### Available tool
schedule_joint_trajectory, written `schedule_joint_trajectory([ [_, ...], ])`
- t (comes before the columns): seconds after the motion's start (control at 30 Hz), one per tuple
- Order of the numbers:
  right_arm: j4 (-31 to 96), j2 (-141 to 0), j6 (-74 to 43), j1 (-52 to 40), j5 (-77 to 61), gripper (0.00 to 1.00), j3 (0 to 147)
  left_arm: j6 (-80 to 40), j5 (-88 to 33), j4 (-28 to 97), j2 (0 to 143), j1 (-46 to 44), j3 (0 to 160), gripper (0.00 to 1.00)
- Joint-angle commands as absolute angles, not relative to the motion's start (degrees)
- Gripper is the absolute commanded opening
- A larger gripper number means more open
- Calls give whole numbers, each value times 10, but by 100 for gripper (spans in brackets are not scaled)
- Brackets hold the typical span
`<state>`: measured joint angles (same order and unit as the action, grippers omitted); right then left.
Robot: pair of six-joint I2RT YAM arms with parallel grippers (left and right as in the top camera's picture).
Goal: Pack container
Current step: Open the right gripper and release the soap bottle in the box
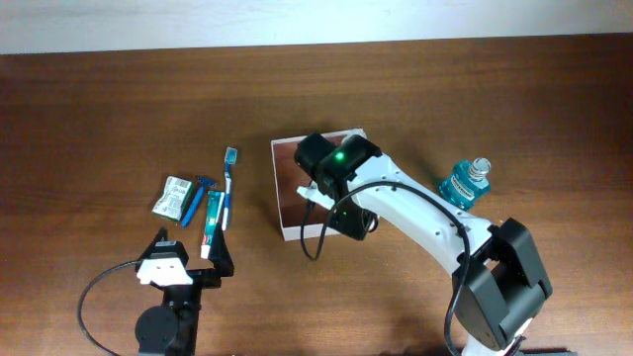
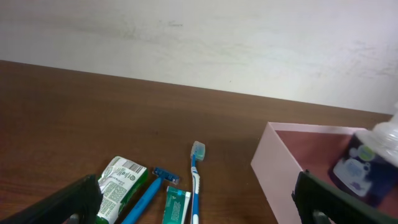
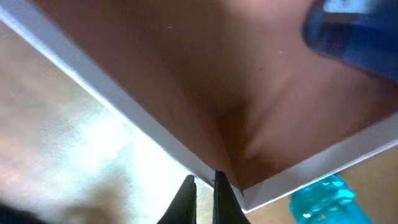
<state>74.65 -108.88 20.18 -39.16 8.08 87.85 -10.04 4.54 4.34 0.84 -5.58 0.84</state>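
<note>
Container, a square white-walled cardboard box with reddish-brown inside (image 1: pixel 287 173), sits right of the left pincer (image 1: pixel 194 252) overhead, the right arm partly covering it. Left wrist: jaws wide, empty; a blue plastic toothbrush (image 2: pixel 194 177) just ahead seems the next pick. Right wrist: right pincer (image 3: pixel 204 186) shut, seemingly empty, over a container corner; all blurred.

The container (image 1: pixel 285 188) was a square, shallow cardboard box with white walls and a reddish-brown inside, sitting flat and open-topped near the middle of the wooden table (image 1: pixel 119 99).
</note>
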Motion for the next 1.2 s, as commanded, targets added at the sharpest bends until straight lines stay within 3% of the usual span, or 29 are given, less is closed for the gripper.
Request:
schedule_joint_trajectory([
  [0.0,769,-1080,206,-394,24,4,901,-91,49,43,3,-55,5,99],
  [0.43,742,-1057,207,-394,21,4,914,-91,49,43,3,-55,5,99],
  [1.17,693,-1062,354,-359,83,4,913,-91,50,43,3,-55,5,100],
])
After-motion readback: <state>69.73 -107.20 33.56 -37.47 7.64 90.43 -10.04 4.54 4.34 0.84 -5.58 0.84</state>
